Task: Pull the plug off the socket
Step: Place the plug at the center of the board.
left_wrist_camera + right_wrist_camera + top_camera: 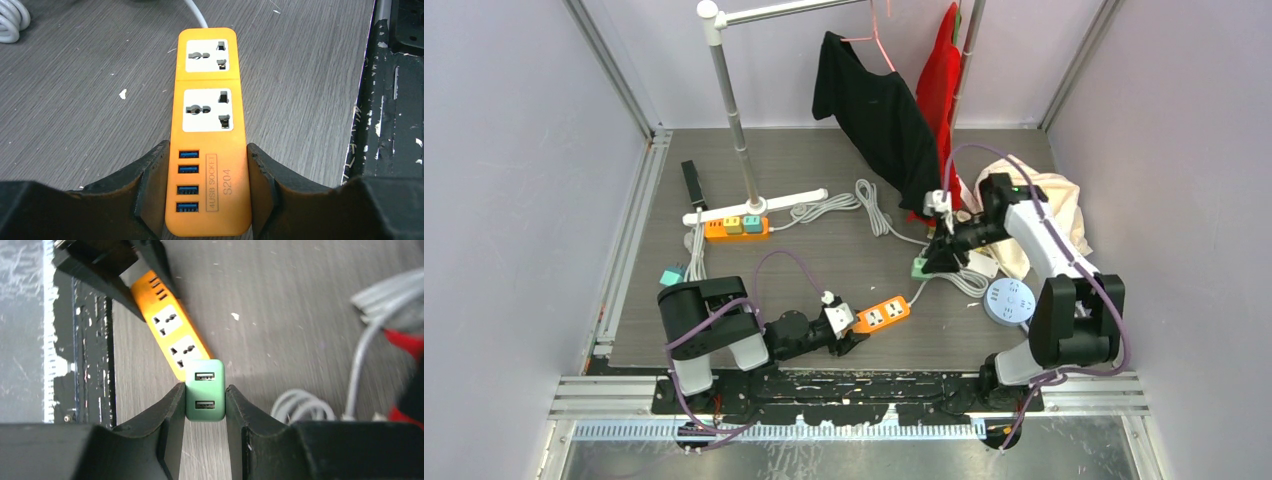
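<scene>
While the right gripper (205, 388) is clamped on the green plug (204, 401) just beyond the orange socket strip (207, 100), the left gripper (207, 150) pinches that strip's USB end on the grey wood-grain surface (854, 265). Its 2 outlets sit bare, and pale lilac walls (514, 200) enclose the surface.

Bright, even light; soft shadows; grey cable (356, 365) blurred, perhaps out of focus.
</scene>
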Controlling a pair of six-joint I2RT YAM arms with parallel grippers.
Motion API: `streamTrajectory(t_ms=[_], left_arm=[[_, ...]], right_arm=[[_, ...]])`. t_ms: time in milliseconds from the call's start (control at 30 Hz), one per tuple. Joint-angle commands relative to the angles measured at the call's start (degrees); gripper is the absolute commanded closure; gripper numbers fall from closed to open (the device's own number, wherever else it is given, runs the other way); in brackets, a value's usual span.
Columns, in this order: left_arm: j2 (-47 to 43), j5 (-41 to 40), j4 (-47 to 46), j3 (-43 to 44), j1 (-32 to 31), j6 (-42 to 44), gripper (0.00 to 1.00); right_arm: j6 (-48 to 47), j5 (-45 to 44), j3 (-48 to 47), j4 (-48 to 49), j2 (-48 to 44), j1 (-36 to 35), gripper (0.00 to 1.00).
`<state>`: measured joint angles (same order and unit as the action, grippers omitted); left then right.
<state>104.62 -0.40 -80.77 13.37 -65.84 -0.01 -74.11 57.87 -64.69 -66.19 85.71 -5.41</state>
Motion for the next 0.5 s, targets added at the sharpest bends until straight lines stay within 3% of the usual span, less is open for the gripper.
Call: streamTrajectory(t_ms=[0, 200, 467], left_arm=[[0.5, -0.8, -1.2, -0.2, 0.4, 0.9, 1.0], [0.5, -0.5, -1.2, -0.2, 0.4, 0.8, 1.0], [0.5, -0.3, -1.2, -0.2, 0.4, 0.8, 1.0]], right_arm=[[12.4, 2.8, -0.8, 4.5, -4.7, 6.2, 0.99], [41.5, -8.6, 6.0, 31.4, -9.7, 10.4, 0.98], [57.5, -18.6, 9.2, 44.9, -8.3, 11.4, 0.98]])
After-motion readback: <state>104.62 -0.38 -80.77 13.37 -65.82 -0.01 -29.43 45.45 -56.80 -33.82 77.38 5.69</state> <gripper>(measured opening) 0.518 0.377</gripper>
